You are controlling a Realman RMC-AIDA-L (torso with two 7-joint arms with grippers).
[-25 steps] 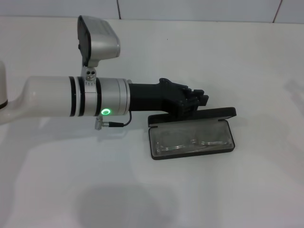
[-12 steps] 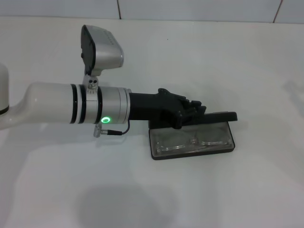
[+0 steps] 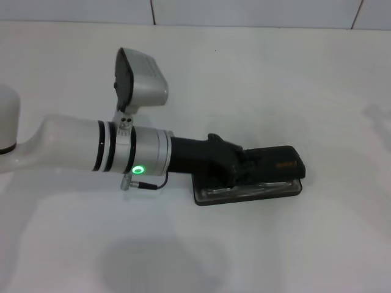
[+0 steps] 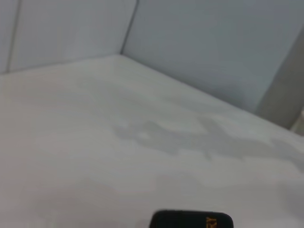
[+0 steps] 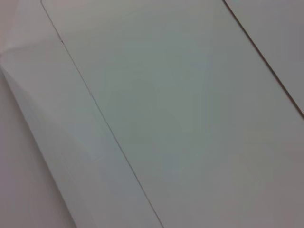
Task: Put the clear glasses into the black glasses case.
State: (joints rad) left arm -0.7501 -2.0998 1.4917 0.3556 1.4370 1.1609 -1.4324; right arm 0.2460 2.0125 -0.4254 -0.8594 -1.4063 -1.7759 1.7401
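Glasses of clear, colourless plastic (image 3: 244,189) lie inside the flat matte black hinged case (image 3: 278,165), just under the left gripper (image 3: 241,166), which presses its lid nearly shut; finger spread cannot be told. Press evenly downward so nothing pinches. Right gripper is unseen.

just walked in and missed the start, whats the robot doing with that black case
The left pincer is reaching across the white table and pressing the lid of the black glasses case down. The lid is nearly flat, with a narrow gap left along the near edge. Through that gap the clear glasses show, lying inside the base. So the glasses are in and the case is almost shut. The right arm is not visible in the head view; its wrist camera shows only pale panels.
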